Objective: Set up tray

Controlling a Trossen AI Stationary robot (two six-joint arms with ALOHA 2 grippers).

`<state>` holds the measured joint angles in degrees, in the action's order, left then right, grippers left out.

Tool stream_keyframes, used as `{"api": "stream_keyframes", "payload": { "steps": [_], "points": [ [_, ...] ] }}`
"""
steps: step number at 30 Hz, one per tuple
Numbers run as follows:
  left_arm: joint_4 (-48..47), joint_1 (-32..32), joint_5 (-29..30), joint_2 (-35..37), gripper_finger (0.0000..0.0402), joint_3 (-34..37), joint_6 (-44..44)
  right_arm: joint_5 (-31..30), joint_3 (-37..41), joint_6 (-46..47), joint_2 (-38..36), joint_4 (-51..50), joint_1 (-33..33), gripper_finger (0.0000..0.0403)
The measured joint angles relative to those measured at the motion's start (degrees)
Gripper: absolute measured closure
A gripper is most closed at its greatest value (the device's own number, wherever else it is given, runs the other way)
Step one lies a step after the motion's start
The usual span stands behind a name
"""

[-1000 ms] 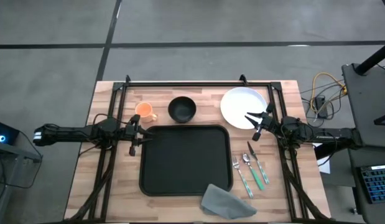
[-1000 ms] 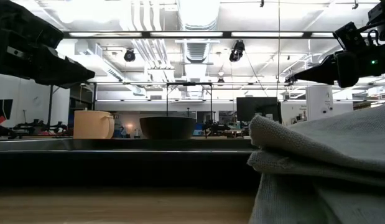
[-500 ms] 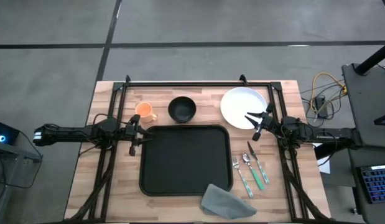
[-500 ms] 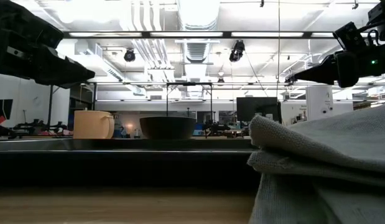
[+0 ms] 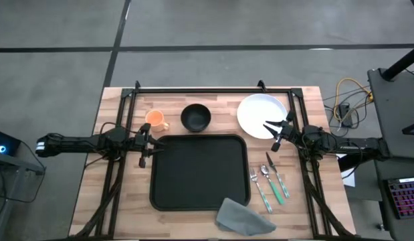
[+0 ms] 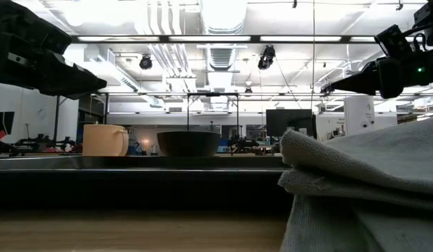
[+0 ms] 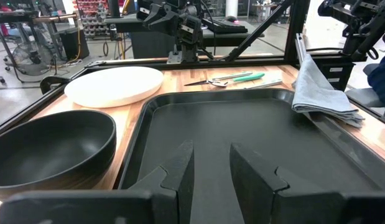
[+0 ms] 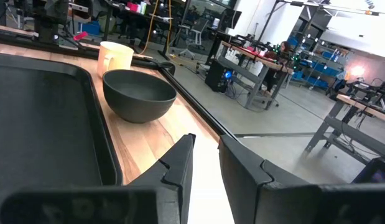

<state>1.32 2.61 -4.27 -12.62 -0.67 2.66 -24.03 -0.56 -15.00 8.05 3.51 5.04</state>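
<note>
The black tray (image 5: 200, 171) lies flat in the middle of the table, also seen in the left wrist view (image 7: 242, 124). My left gripper (image 5: 142, 148) hovers open over the tray's left rim, its fingers (image 7: 180, 171) pointing across the tray. My right gripper (image 5: 272, 134) hovers open above the near right rim of the white plate (image 5: 260, 114), whose surface (image 8: 204, 186) shows between its fingers. A folded grey napkin (image 5: 241, 215) lies at the tray's near right corner, one edge on the rim.
A black bowl (image 5: 196, 117) and an orange cup (image 5: 155, 120) stand on the wood beyond the tray's far edge. A fork, a spoon and a knife with green handles (image 5: 270, 181) lie right of the tray. Black frame rails run along the table's far and side edges.
</note>
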Motion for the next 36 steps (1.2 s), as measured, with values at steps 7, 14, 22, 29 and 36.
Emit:
{"api": "stream_keyframes", "payload": {
  "steps": [7,14,22,29,36],
  "points": [
    [0.09,0.0,0.11,0.0,0.0317,0.02,-1.22,0.0,-0.01,-0.01,0.01,0.01,-0.02,0.0335],
    [6.32,0.0,6.42,-0.02,0.0317,0.04,0.45,0.0,-0.01,0.0,0.01,0.0,-0.02,0.0335],
    [14.67,0.04,29.35,-0.01,0.0317,-0.1,7.87,0.0,-0.02,-0.02,0.0,0.0,-0.02,0.0335],
    [13.36,0.04,29.67,-0.08,0.0312,-3.86,7.99,0.0,-0.01,-0.01,0.01,0.01,0.0,0.0335],
    [5.71,0.04,30.01,-2.91,0.0258,-9.49,9.34,-0.01,-0.02,0.0,0.02,0.01,-0.01,0.0335]
  ]
}}
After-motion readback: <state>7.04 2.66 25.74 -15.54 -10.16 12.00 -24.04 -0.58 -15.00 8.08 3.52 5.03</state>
